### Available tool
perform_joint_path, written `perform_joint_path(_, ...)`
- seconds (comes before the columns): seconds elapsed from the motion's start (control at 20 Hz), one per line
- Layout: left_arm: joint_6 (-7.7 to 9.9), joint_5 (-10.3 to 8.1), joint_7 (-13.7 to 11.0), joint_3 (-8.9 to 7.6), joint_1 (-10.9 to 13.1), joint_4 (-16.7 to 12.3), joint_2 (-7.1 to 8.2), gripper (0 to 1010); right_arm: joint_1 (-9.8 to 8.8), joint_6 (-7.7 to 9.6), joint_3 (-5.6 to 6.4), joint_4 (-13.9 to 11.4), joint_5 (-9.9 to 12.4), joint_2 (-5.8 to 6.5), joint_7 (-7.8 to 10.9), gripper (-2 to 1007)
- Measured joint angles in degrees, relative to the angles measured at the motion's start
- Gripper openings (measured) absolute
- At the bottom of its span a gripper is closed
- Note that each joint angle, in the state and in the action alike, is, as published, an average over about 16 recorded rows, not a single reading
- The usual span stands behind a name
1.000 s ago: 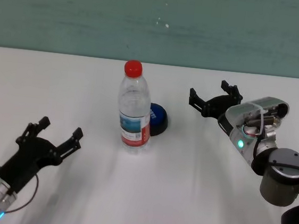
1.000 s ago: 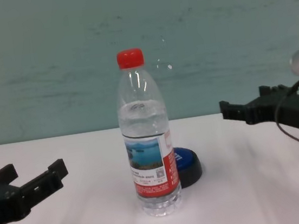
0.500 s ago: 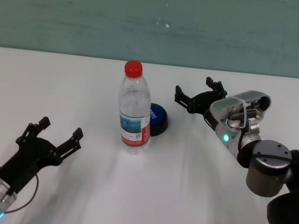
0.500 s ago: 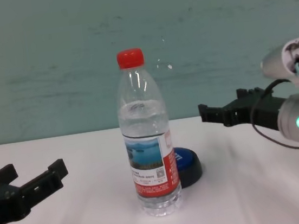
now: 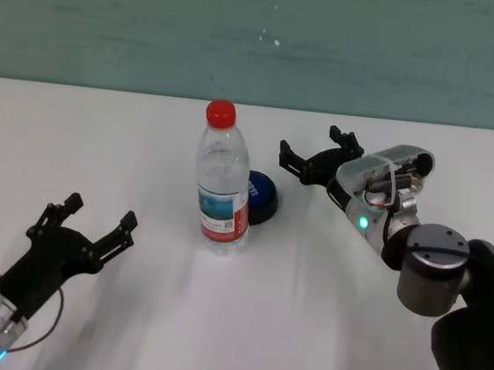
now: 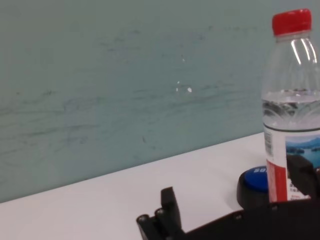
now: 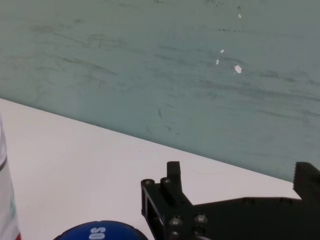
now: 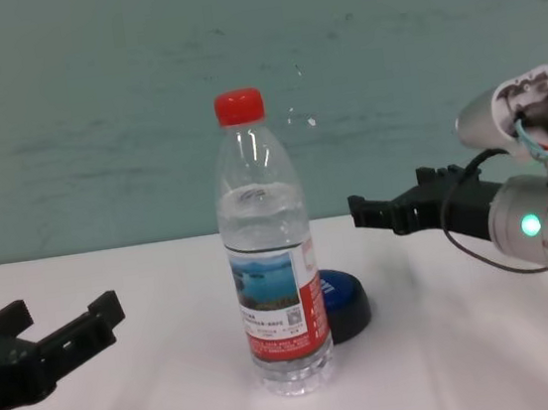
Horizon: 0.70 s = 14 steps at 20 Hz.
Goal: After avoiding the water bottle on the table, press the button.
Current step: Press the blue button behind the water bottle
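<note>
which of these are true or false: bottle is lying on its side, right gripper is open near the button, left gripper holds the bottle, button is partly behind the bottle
1. The water bottle lies on its side. False: it stands upright on the table.
2. The right gripper is open, right of the button. True.
3. The left gripper holds the bottle. False: it is open and apart from it.
4. The button sits partly behind the bottle in the chest view. True.

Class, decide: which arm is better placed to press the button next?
Right. The right gripper, open, hovers beside the button, with no water bottle between; the left gripper sits beyond the bottle.
</note>
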Motion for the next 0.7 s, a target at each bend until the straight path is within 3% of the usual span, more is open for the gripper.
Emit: perform_joint_path(0.7,0.0,0.0,0.0,0.0,0.0,0.0,0.0,1010,2.53,-0.36,-1.32,4.6,0.1,-1.18,0.56,1004)
